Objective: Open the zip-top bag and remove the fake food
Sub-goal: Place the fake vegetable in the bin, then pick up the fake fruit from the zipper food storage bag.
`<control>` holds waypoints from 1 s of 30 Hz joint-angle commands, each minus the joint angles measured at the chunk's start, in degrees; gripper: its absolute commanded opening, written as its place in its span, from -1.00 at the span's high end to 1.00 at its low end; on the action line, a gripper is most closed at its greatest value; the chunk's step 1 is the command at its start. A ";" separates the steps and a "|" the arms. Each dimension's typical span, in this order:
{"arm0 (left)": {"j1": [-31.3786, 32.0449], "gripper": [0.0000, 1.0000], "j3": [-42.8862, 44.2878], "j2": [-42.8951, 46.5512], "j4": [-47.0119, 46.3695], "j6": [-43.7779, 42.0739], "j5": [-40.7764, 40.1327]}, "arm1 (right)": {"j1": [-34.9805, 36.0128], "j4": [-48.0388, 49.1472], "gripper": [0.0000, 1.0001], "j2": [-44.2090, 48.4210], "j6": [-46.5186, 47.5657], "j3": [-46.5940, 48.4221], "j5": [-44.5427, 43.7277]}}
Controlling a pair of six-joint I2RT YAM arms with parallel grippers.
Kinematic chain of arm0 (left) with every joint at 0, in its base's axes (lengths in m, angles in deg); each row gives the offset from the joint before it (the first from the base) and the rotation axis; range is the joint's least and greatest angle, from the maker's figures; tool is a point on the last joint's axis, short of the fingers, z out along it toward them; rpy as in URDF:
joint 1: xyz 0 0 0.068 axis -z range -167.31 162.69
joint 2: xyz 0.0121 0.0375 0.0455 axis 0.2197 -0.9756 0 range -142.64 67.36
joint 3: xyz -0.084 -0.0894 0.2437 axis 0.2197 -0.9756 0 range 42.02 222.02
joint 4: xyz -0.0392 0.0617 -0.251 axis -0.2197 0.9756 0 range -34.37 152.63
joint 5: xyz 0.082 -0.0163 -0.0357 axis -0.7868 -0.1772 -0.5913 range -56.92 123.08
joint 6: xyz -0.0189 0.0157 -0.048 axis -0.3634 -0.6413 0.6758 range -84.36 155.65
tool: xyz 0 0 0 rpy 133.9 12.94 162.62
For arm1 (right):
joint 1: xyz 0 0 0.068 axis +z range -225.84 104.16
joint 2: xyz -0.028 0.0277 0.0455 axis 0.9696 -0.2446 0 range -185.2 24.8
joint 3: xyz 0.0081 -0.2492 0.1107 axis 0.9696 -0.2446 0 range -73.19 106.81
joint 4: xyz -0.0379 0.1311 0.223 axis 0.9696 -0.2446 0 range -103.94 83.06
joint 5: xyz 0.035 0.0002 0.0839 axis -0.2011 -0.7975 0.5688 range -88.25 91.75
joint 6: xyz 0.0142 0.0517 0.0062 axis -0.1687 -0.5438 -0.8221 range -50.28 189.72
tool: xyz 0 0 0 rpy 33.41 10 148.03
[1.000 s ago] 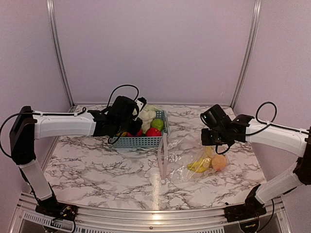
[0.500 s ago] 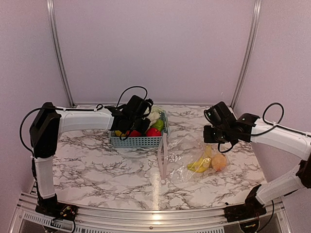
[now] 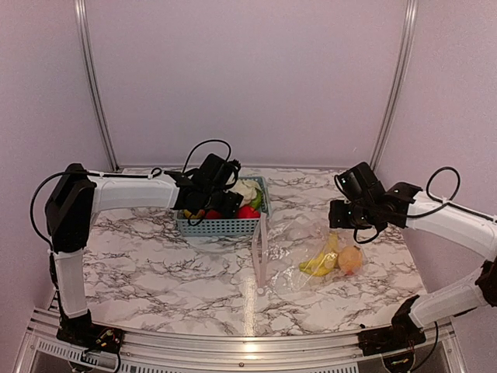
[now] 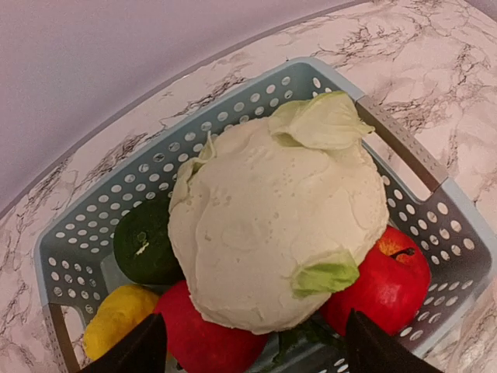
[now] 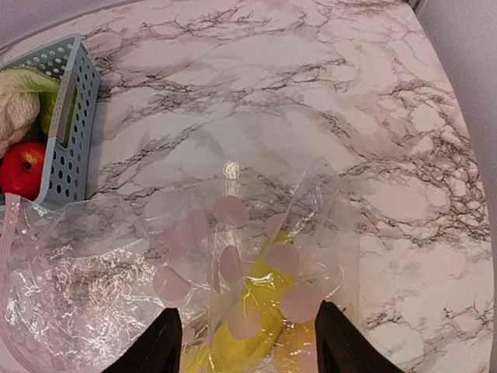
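The clear zip-top bag (image 3: 291, 247) lies crumpled on the table, its pale zipper strip (image 3: 260, 252) at the left end. Inside it are a yellow banana (image 5: 264, 311) and an orange (image 3: 349, 259). My right gripper (image 5: 252, 342) hovers open just above the bag, holding nothing. The rest of the fake food sits in the blue basket (image 4: 326, 74): a white cauliflower (image 4: 272, 225) lies on top of red apples (image 4: 392, 280), a lemon (image 4: 116, 322) and a dark green piece (image 4: 144, 245). My left gripper (image 4: 256, 350) is open over the basket, its fingertips (image 4: 144, 346) clear of the cauliflower.
The basket (image 3: 221, 227) stands at the back centre, touching the bag's left part. Purple walls and metal corner posts (image 3: 392, 85) close in the back. The marble tabletop (image 3: 155, 272) stretches out in front of the basket.
The left arm shifted slightly over the basket and its jaws have opened, leaving the cauliflower lying on the other fruit. The right gripper drifted slightly right and opened wider.
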 commanded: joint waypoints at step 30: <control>10.95 -0.72 -21.48 14.00 -9.08 -3.00 14.53 | -5.88 2.83 0.47 5.17 -4.19 -9.81 9.34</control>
